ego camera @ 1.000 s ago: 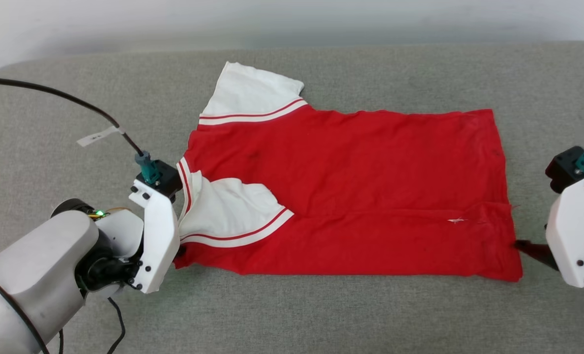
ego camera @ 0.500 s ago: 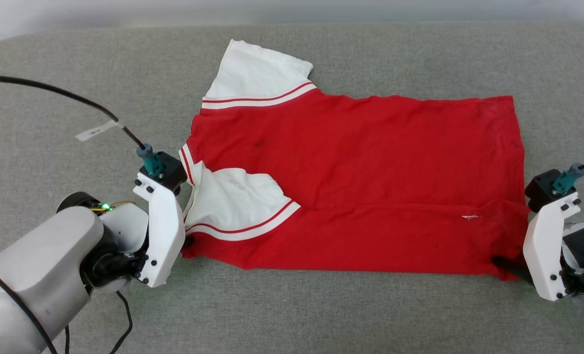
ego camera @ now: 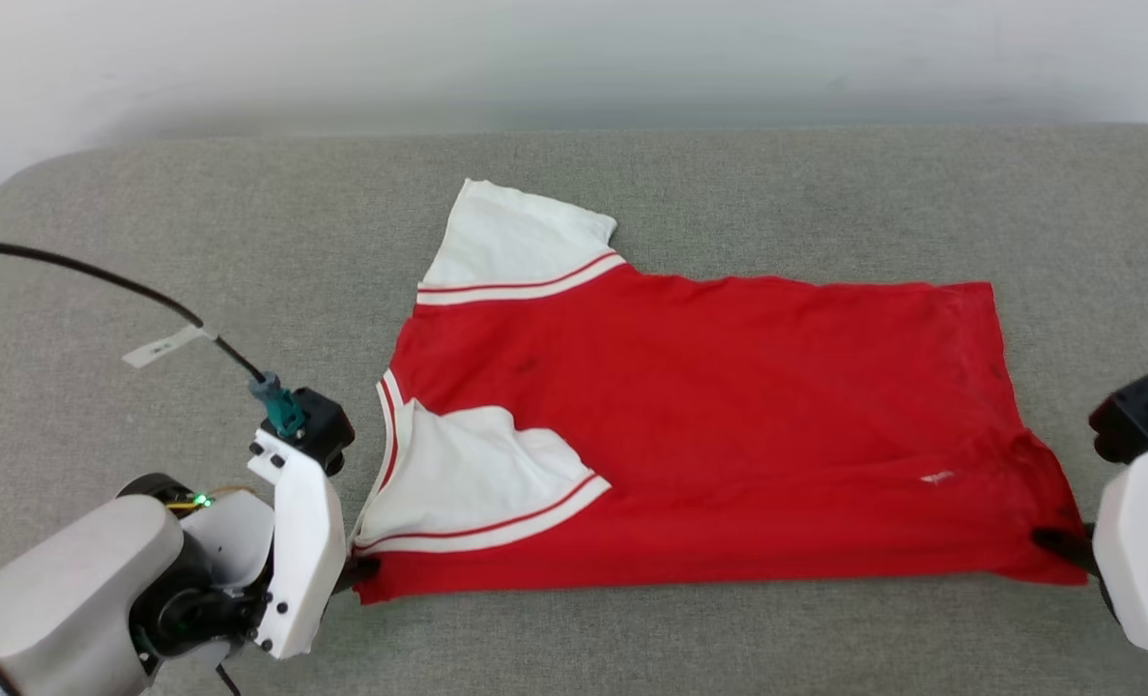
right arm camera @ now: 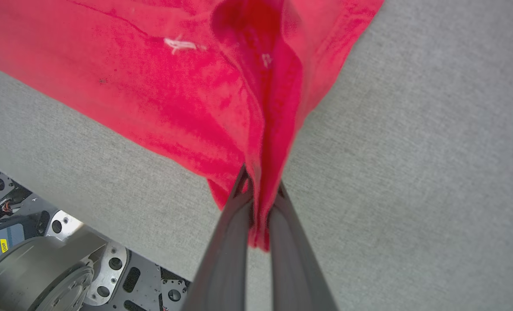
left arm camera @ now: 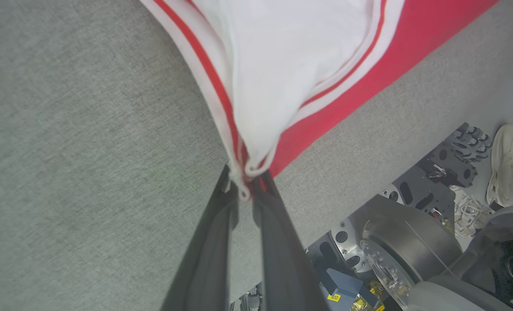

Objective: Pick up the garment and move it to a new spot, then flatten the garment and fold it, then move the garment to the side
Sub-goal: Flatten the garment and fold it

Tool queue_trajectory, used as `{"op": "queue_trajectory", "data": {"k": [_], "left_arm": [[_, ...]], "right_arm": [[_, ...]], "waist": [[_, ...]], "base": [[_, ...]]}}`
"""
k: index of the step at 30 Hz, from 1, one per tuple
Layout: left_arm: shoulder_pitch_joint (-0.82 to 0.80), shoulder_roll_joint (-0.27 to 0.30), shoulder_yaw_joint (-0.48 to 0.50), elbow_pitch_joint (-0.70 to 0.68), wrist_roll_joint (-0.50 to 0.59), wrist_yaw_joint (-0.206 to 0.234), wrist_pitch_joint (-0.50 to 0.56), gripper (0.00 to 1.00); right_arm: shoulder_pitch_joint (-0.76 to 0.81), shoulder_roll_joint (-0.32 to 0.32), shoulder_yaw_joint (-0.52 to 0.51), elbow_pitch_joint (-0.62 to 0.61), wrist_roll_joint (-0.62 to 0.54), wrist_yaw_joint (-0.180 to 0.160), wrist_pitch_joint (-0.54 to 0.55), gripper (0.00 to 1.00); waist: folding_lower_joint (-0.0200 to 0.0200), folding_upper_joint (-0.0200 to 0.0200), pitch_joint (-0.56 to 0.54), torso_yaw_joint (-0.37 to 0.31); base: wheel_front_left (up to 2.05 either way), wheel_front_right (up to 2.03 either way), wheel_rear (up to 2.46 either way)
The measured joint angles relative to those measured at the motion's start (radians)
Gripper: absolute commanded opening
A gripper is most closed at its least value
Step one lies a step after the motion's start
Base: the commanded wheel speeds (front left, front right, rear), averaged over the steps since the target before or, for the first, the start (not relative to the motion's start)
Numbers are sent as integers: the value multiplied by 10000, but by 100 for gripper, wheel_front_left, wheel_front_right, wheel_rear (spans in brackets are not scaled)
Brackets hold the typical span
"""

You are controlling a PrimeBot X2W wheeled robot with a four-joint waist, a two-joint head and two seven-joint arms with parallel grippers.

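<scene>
The left gripper is clenched on the sleeve-end corner of the garment. The right gripper is pinching the hem corner between its fingers, with the cloth spread on the grey surface beyond both. Flattening looks nearly done; folding and the move aside remain.

A robotics lab, by the look: a grey cloth-covered bench against a plain white wall, the robot's wheeled metal base below its edge, a sneaker nearby.

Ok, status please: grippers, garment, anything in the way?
Left gripper shut on garment, sleeve-end corner. Right gripper shut on hem corner. Garment spread on grey surface, one sleeve folded in. No obstacle seen.
</scene>
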Motion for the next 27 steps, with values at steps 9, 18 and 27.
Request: {"op": "queue_trajectory", "data": {"k": [9,18,27], "left_arm": [[820,142,-372,-105,-84,420,6,0],[656,-48,-138,403,182,303,-685,100],[-834,111,702,349,907,159,-1716,100]], "right_arm": [[988,19,-90,326,-240,6,75,0],[1020,502,-516,589,-855,2,-1358,100],[1003,1367,-2780,-184,-2853,2,-4727,100]], "waist": [[0,0,190,-107],[0,0,-26,-77],[0,0,-382,-213]], "base": [[0,0,0],[0,0,0],[0,0,0]]}}
